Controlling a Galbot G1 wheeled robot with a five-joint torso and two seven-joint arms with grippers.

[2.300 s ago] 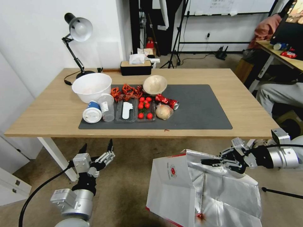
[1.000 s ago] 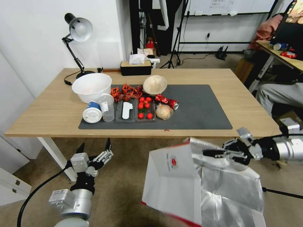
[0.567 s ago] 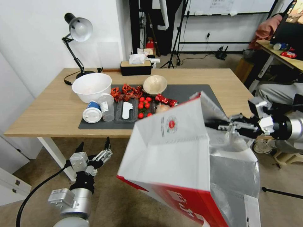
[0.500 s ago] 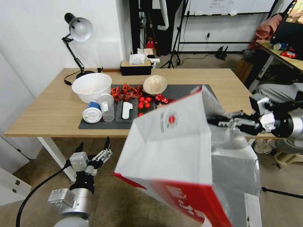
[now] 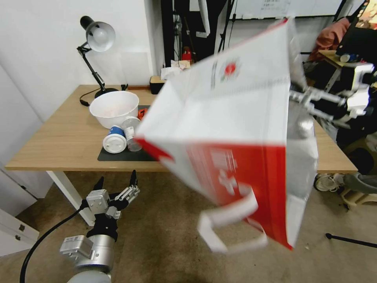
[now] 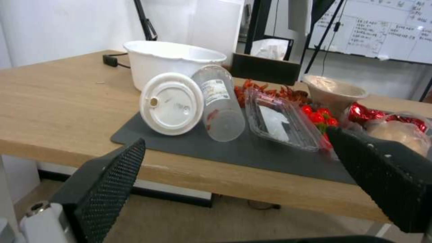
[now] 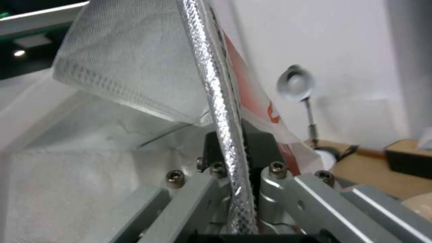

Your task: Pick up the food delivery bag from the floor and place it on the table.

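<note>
Foil-lined and floppy, the food delivery bag [image 5: 235, 129] swings tilted in the air above the bench [image 5: 59, 137], pinched at its rim by the right claw [image 5: 304, 98], looking light and easily creased; the left claw [image 5: 118, 184] is held spread wide at about table height, just in front of the bench. Left wrist view shows the bench's mat [image 6: 252, 148] crowded with containers. Right wrist view shows the rim [image 7: 225, 135] clamped between the jaws, a sound hold on stiffer trim.

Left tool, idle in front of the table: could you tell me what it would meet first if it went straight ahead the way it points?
Probably the table's front edge; the open left tool aims at it from about the same height, though depth is unclear.
</note>
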